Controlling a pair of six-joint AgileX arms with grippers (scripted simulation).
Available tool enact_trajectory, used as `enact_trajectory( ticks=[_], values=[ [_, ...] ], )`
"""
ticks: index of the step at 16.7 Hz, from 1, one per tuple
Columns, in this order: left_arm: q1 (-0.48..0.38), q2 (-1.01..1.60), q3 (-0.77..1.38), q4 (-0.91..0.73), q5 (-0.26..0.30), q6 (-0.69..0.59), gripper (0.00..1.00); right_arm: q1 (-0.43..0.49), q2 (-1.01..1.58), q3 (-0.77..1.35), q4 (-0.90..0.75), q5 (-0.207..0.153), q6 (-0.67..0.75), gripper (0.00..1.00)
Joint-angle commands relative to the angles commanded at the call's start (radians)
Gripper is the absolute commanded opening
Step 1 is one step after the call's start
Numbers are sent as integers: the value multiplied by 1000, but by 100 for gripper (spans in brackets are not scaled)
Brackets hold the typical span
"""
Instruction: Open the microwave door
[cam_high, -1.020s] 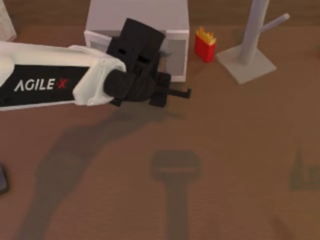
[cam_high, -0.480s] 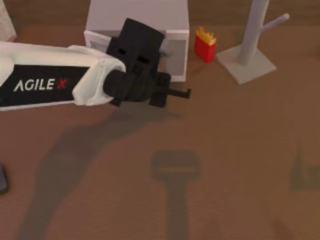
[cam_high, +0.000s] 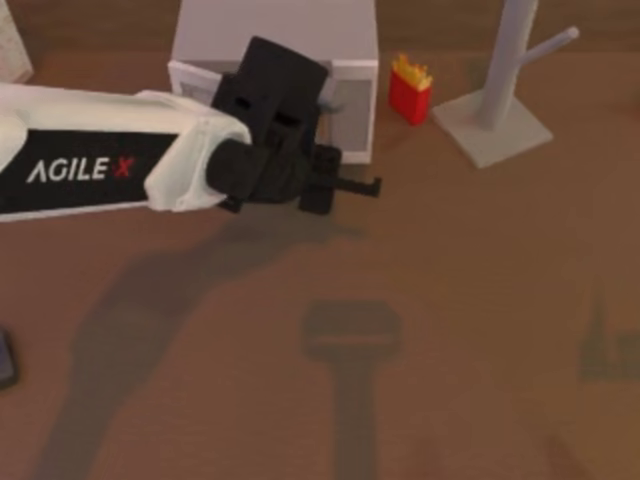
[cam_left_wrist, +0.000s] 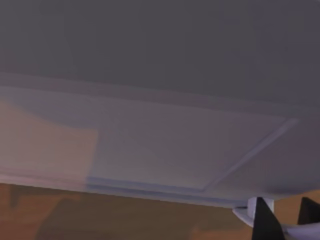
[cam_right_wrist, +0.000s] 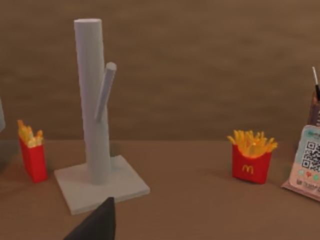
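Top view: the desk (cam_high: 470, 330) carries the microwave (cam_high: 275, 40) at its far edge, left of centre, with the microwave door (cam_left_wrist: 165, 150) apparently not swung out. My left arm reaches in from the left, wrist turned toward the front face; the left gripper (cam_high: 372, 186) sits at the door's lower edge. I cannot tell whether my fingers are apart or clamped on the handle. If they hold only its tip, pulling could slip them off. A white stand (cam_high: 495, 110) and fries box (cam_high: 409, 90) sit right. My right arm is parked out of frame.
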Motion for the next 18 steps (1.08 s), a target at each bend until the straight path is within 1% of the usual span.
enact_trajectory(
  ticks=[7,9,15,18],
  values=[
    [0,0,0,0,0,0,0,0,0,0,0,0,0,100],
    [-6,1,1,0,10,-3,0,0,0,0,0,0,0,100],
    [18,-36,-50,23,51,60,0,0,0,0,0,0,0,100],
    [20,-38,-55,24,55,66,0,0,0,0,0,0,0,100]
  ],
)
